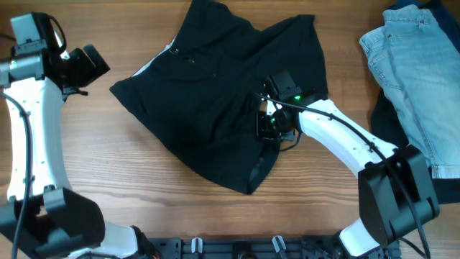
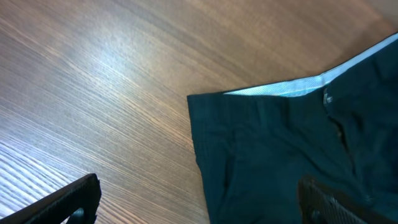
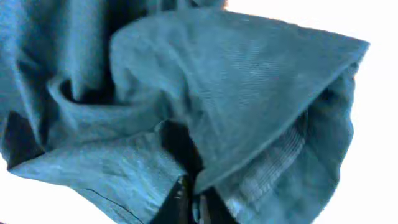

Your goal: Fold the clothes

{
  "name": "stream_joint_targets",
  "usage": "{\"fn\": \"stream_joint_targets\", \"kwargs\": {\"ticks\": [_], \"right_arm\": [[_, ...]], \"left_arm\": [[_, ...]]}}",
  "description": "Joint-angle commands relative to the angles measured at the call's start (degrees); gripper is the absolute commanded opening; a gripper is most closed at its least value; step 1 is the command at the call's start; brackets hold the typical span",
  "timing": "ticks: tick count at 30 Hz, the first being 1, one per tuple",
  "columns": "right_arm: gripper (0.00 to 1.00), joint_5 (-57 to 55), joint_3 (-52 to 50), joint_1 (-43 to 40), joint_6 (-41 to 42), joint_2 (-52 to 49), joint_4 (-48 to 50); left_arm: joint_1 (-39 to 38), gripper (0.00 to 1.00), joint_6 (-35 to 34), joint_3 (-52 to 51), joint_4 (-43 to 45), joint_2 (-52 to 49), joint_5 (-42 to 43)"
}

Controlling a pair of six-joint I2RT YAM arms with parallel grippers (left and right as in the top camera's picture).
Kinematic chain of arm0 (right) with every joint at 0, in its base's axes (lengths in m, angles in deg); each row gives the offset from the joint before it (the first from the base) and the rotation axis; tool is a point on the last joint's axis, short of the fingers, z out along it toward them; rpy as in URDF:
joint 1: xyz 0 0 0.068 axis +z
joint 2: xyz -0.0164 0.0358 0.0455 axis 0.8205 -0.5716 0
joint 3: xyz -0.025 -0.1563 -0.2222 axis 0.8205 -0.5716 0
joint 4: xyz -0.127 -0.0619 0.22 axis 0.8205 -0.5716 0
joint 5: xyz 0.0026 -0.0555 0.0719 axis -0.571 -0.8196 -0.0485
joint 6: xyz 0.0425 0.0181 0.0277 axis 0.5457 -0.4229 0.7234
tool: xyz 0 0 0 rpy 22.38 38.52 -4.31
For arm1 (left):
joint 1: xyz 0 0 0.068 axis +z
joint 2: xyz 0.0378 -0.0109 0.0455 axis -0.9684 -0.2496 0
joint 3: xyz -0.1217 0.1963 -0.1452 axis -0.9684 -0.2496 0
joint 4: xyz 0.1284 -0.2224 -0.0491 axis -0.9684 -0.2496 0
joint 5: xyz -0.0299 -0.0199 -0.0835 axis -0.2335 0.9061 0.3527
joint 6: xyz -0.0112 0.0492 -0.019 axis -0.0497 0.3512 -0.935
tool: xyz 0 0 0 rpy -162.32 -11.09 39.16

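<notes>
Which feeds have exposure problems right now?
Right wrist: overexposed, the shorts read teal and the background is blown white. Left wrist: soft glare on the table. Overhead: evenly lit, but folds vanish in the black.

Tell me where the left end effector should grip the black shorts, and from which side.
Probably the waistband corner of the black shorts, from the robot's left: it lies flat at the cloth's edge, bare table beside it, nearest the left end effector.
</notes>
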Motion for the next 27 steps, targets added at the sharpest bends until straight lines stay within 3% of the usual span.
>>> {"fn": "stream_joint_targets", "kwargs": {"ticks": [1, 6, 21, 26, 27], "right_arm": [[0.04, -2.49, -0.5, -1.03, 2.75, 0.04, -2.54], [0.04, -2.45, -0.5, -7.43, 1.77, 0.04, -6.47], [0.05, 4.33, 0.81, -31.8, -13.31, 0.04, -7.58], [0.05, 11.69, 4.33, -35.3, -23.56, 0.04, -9.88], [0.15, 12.46, 5.05, -35.26, -26.21, 0.04, -11.13]], "left_arm": [[0.22, 0.99, 1.38, -0.13, -1.01, -1.6, -0.76], [0.22, 0.99, 1.4, -0.13, -2.14, -1.6, -0.79], [0.09, 0.98, 1.51, -0.55, -6.64, -1.68, 2.21], [-2.54, 1.0, 10.88, -5.62, -5.49, -1.68, 12.59], [-3.61, 1.0, 12.41, -7.39, -4.66, -1.7, 12.94]]}}
